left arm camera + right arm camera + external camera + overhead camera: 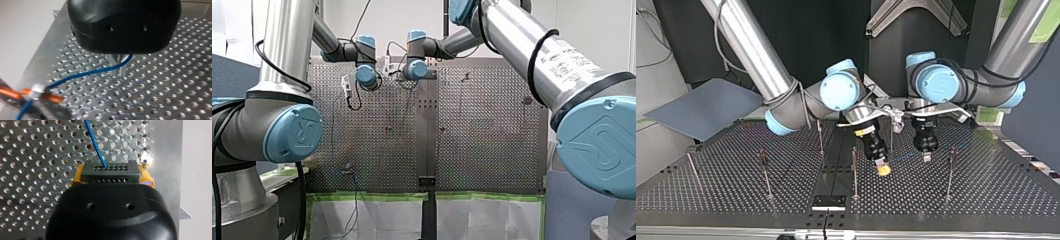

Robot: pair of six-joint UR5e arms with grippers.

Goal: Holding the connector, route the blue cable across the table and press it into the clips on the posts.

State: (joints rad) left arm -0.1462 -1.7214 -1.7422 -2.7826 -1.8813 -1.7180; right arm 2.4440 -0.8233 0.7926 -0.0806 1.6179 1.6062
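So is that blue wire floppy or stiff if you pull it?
Probably floppy: the blue cable bends in a loose curve beyond the jaws of my left gripper. Likely light too, since it looks very thin.

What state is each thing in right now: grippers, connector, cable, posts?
right gripper, shut on the connector
left gripper, shut on the blue cable
connector, held, blue cable attached
blue cable, strung between both grippers
posts, upright; clips too small to judge
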